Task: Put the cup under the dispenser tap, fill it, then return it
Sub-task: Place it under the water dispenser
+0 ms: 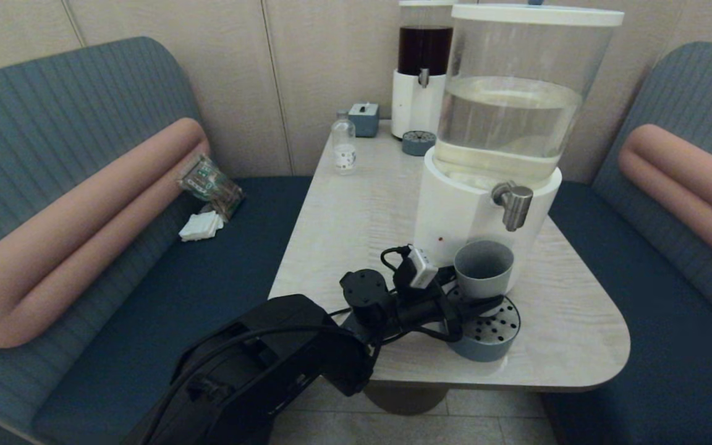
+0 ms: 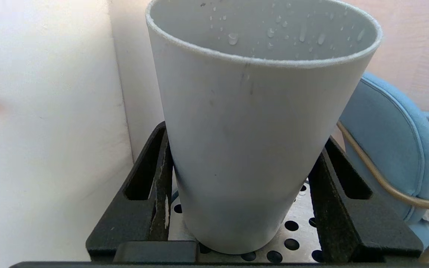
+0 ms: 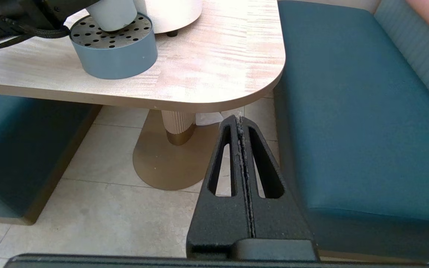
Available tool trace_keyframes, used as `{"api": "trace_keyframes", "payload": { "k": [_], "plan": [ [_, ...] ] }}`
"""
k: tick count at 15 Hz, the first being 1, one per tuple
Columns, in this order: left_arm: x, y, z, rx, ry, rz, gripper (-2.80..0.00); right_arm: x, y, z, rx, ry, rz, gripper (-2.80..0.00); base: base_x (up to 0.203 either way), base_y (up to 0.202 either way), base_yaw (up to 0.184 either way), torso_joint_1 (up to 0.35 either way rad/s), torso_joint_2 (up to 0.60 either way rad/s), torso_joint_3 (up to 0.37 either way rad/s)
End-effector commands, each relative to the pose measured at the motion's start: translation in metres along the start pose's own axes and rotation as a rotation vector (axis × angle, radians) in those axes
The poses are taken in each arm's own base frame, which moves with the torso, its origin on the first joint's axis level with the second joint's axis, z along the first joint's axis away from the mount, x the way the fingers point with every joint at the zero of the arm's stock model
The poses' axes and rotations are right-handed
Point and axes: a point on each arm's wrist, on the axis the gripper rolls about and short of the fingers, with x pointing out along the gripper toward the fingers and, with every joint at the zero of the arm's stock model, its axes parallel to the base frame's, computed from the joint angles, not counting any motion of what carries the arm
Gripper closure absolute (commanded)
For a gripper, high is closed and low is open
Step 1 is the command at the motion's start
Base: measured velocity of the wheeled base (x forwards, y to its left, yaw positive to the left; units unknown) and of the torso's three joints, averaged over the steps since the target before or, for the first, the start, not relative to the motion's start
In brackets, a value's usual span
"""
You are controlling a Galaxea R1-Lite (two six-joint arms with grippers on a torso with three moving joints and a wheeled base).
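Note:
The grey-blue cup (image 1: pixel 483 267) stands upright on the round perforated drip tray (image 1: pixel 497 330), just below and slightly left of the steel dispenser tap (image 1: pixel 513 204). My left gripper (image 1: pixel 476 301) reaches in from the left and is shut on the cup, low on its sides. In the left wrist view both black fingers (image 2: pixel 160 167) press against the cup (image 2: pixel 251 149), whose inner wall carries water droplets; its base rests on the tray (image 2: pixel 296 232). No stream shows at the tap. My right gripper (image 3: pixel 240 123) hangs shut and empty below the table's right corner.
The large white-based dispenser (image 1: pixel 455 210) with pale liquid stands right behind the cup. A dark-liquid dispenser (image 1: pixel 421 93), its small tray (image 1: pixel 418 143), a clear bottle (image 1: pixel 343 147) and a grey box (image 1: pixel 364 118) sit at the table's far end. Blue benches flank the table.

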Motion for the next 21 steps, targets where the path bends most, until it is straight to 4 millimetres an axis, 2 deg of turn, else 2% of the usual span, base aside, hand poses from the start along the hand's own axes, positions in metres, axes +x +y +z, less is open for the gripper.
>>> {"api": "trace_keyframes", "payload": {
  "k": [1,2,14,21],
  "plan": [
    [-0.001,-0.001,-0.005,-0.006,0.006,-0.004,0.00,0.000,0.000,0.000,0.000,0.001,0.001,0.00,0.000,0.000,0.000,0.000,0.00,0.000],
    [-0.002,-0.001,-0.005,-0.005,0.007,-0.003,-2.80,0.000,0.000,0.000,0.000,0.001,0.001,0.00,0.000,0.000,0.000,0.000,0.00,0.000],
    [0.000,-0.002,0.004,-0.006,0.000,0.019,-2.80,0.000,0.000,0.000,0.000,0.001,0.001,0.00,0.000,0.000,0.000,0.000,0.00,0.000],
    [-0.015,-0.013,0.018,-0.058,0.067,0.028,-2.80,0.000,0.000,0.000,0.000,0.001,0.001,0.00,0.000,0.000,0.000,0.000,0.00,0.000]
  ]
}}
